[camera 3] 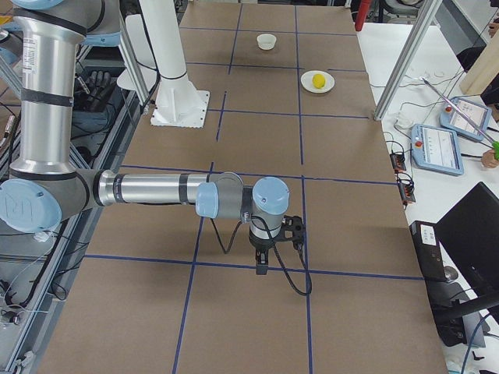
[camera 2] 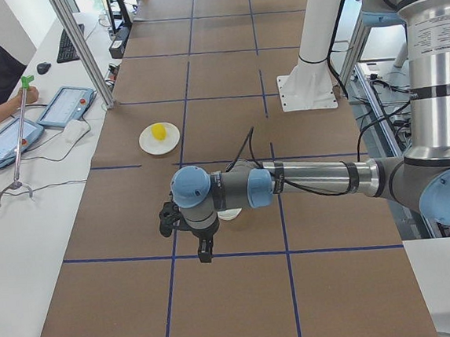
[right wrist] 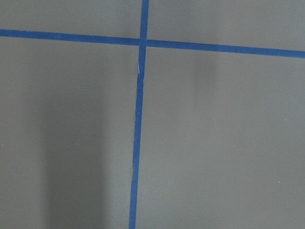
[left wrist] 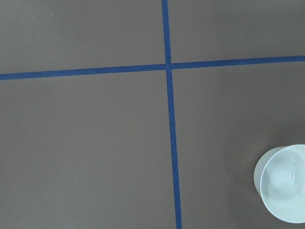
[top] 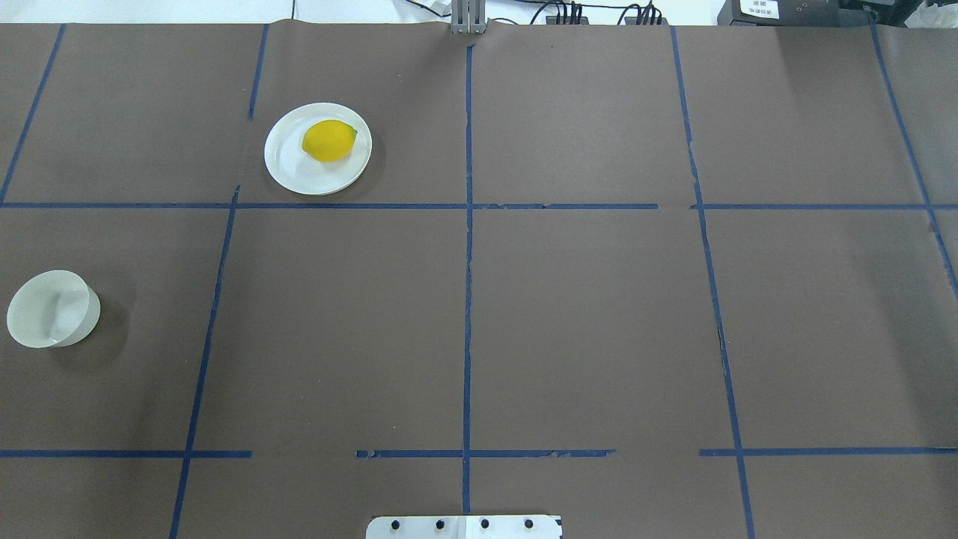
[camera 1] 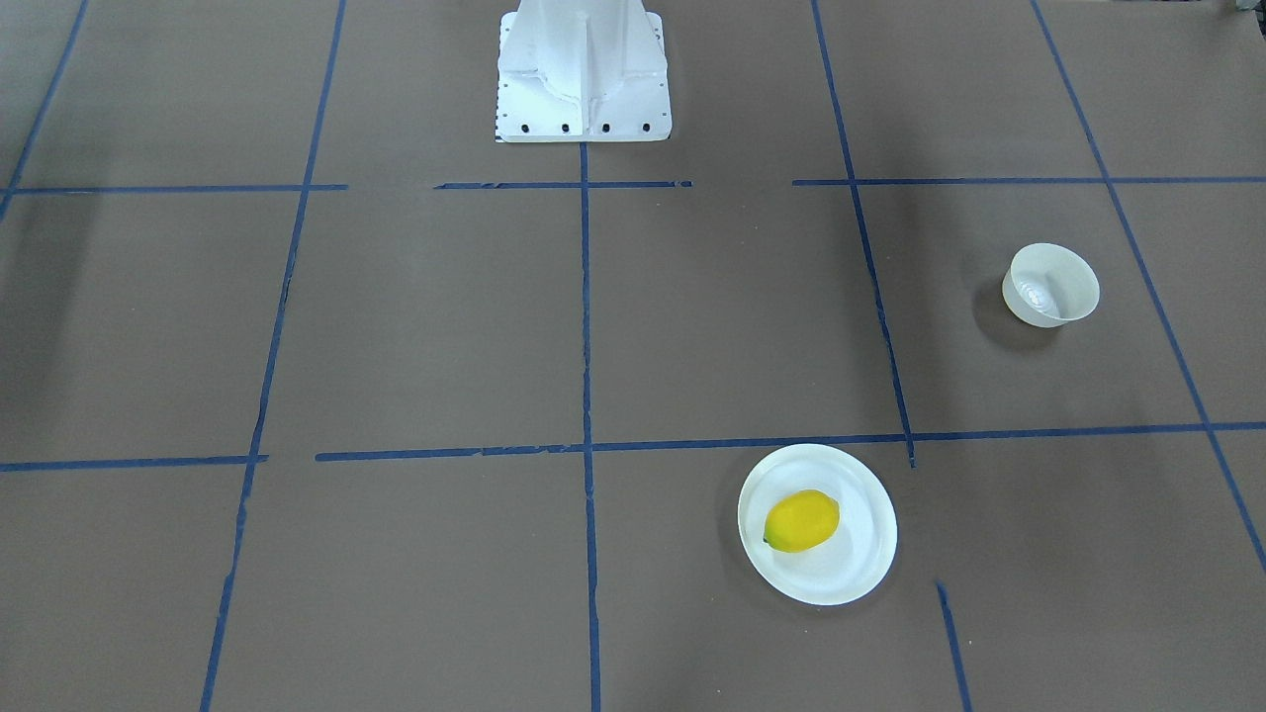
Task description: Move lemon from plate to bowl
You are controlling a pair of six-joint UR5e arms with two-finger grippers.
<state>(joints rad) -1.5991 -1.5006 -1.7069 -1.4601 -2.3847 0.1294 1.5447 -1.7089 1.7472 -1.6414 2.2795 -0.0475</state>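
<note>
Brown bench (top: 584, 314), blue tape (top: 468, 299) grid. Overhead shows the lemon (top: 328, 140) on the plate (top: 292, 168), with the bowl (top: 45, 311) well apart, nearer the robot. I can't read the label on the dark box (top: 808, 11); it's too small. Only the side views show the left pincer (camera 2: 205, 251) and right pincer (camera 3: 261, 266); I can't tell if they're spread or pressed together. The left wrist cam catches the bowl.

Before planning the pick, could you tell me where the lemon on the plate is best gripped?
Probably from straight above, closing on the lemon across its short axis at mid-length: it lies on its side, and the rim of the plate hinders side approaches.
</note>
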